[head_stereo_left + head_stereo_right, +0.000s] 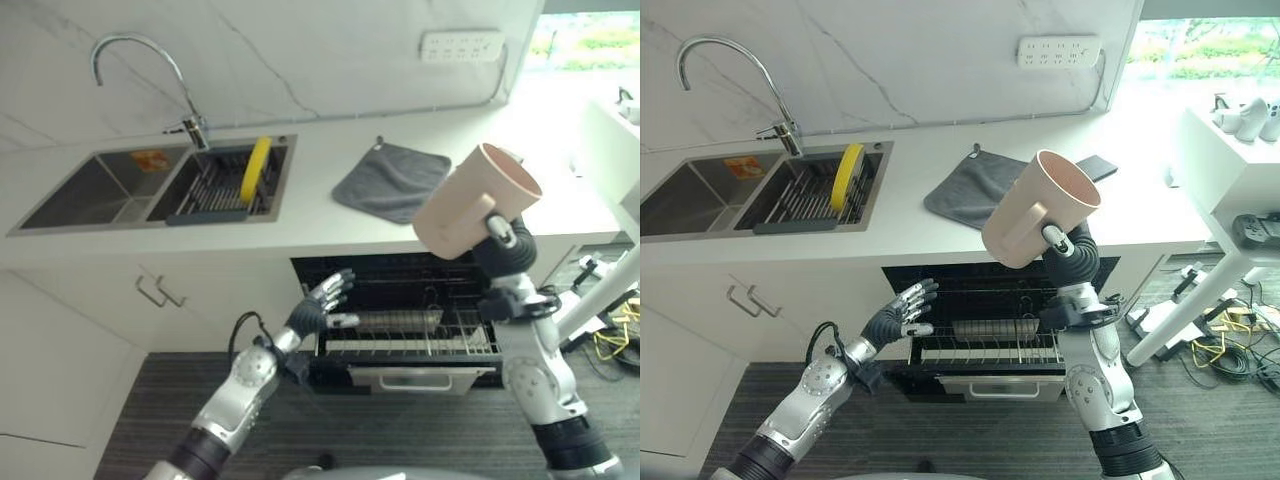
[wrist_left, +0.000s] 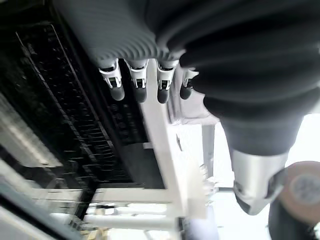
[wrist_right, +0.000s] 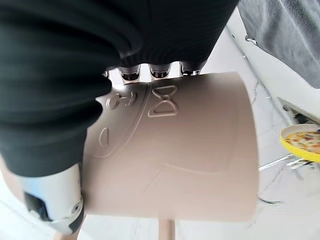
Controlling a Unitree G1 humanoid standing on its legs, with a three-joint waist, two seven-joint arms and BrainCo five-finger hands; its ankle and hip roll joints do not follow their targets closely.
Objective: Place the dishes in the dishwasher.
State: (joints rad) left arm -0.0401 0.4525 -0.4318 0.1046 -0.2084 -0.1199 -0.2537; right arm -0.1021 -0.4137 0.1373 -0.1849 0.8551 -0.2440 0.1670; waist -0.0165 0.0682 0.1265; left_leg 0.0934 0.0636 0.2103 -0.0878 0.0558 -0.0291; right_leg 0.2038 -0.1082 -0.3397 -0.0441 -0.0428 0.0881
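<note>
Above the open dishwasher (image 1: pixel 400 330), left eye view: right hand (image 1: pixel 500 235) holds up a beige mug (image 1: pixel 470 195), tilted, mouth up and away, its fingers curled round the handle side. Left hand (image 1: pixel 322 305) hangs by the wire rack (image 1: pixel 420 335), fingers straight, spread, holding nothing.
Right eye view: grey cloth (image 1: pixel 975 185) on white tabletop (image 1: pixel 910 215); yellow plate (image 1: pixel 847 175) upright in the sink (image 1: pixel 700 195).
Left wrist view: dark-tipped fingers extended over black rack wires.
Right wrist view: embossed bow on the mug wall, fingertips (image 3: pixel 160 72) against it.
</note>
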